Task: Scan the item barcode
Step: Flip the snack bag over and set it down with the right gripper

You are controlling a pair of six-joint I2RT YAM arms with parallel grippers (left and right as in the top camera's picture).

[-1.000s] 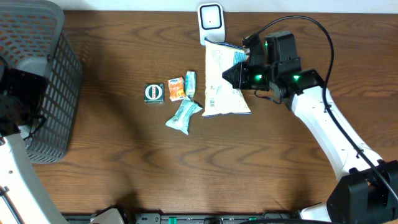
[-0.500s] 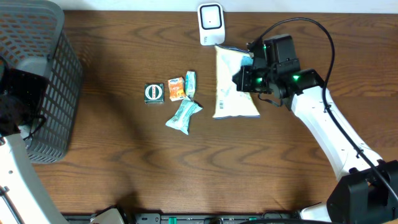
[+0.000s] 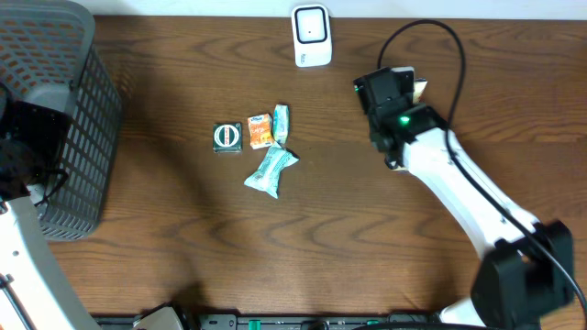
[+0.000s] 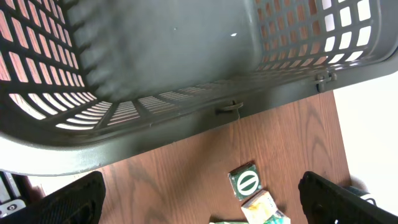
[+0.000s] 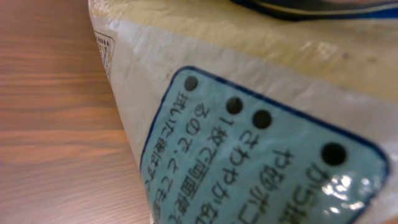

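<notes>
A pale snack bag (image 5: 261, 137) with a light-blue printed label fills the right wrist view, tilted over the wooden table (image 5: 50, 124). From overhead only a pale sliver of the bag (image 3: 419, 89) shows beside my right gripper (image 3: 390, 92), which covers the rest. The gripper is shut on the bag; its fingers are hidden. The white scanner (image 3: 311, 35) stands at the back edge, to the left of the gripper. My left gripper (image 4: 202, 205) is open with nothing in it, beside the basket.
A dark mesh basket (image 3: 55, 119) stands at the far left, seen close up as basket (image 4: 155, 74). Mid-table lie a green packet (image 3: 227, 137), an orange packet (image 3: 260, 130) and two teal packets (image 3: 281, 122).
The right arm has turned and shifted right, away from the scanner. The bag, earlier spread out in plain overhead view, is now almost hidden beneath the gripper. The left arm has not moved.
</notes>
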